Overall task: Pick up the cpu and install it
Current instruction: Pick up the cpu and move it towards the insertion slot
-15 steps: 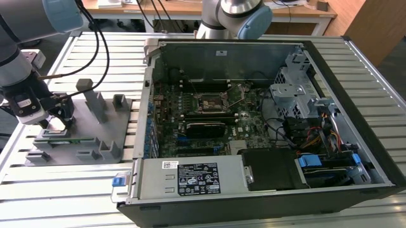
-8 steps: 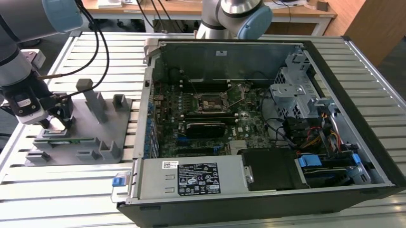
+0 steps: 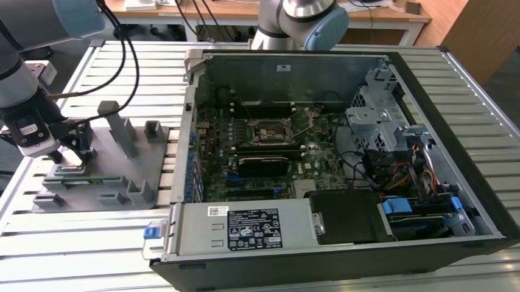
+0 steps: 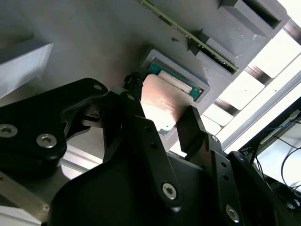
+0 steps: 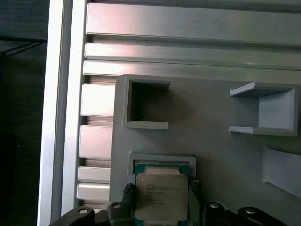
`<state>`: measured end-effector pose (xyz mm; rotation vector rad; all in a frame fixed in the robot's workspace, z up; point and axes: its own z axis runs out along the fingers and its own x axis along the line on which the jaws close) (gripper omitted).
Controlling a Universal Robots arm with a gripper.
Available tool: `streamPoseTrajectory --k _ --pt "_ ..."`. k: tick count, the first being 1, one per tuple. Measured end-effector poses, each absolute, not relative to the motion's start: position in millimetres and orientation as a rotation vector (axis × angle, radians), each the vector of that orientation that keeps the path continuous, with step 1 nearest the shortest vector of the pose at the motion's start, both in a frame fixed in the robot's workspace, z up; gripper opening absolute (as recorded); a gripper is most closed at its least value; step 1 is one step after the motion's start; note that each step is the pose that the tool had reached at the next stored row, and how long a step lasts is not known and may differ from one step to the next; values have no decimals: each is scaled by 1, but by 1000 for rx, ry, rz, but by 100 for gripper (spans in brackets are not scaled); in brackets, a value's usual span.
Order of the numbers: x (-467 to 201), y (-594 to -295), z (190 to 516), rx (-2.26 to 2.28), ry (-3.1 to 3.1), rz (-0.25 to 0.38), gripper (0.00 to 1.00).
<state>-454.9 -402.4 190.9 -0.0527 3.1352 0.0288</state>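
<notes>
The cpu (image 5: 162, 198), a flat square chip with a silver-grey top and a thin green edge, lies in a shallow square recess of the grey fixture (image 5: 211, 160) at the exterior view's left. In the second wrist view the cpu (image 4: 162, 102) shows between two black fingers. My gripper (image 3: 72, 153) stands straight down over it, with one finger (image 5: 127, 194) against each of two opposite sides, shut on the chip. The chip still sits low at the recess. The motherboard socket (image 3: 268, 131) lies inside the open computer case (image 3: 325, 73).
The grey fixture (image 3: 106, 173) carries upright posts (image 3: 120, 131) and open pockets (image 5: 148, 110) near the gripper. A long green memory stick (image 4: 188, 35) lies in a slot beside the recess. The slatted metal table (image 3: 122, 237) runs under everything. A second arm's base (image 3: 301, 18) stands behind the case.
</notes>
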Motion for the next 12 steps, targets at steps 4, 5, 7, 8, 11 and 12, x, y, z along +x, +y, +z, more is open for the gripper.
streamPoseTrajectory --k 4,5,7,8,11,12 --pt "-455 -402 194 -52 3135 29 54" --pt "-455 -402 196 -52 3135 29 54" --pt "-455 -402 197 -52 3135 29 54" --pt "-455 -402 197 -52 3135 29 54" --pt "-455 -402 201 -52 3134 28 54" --pt "-455 -402 202 -52 3134 28 54"
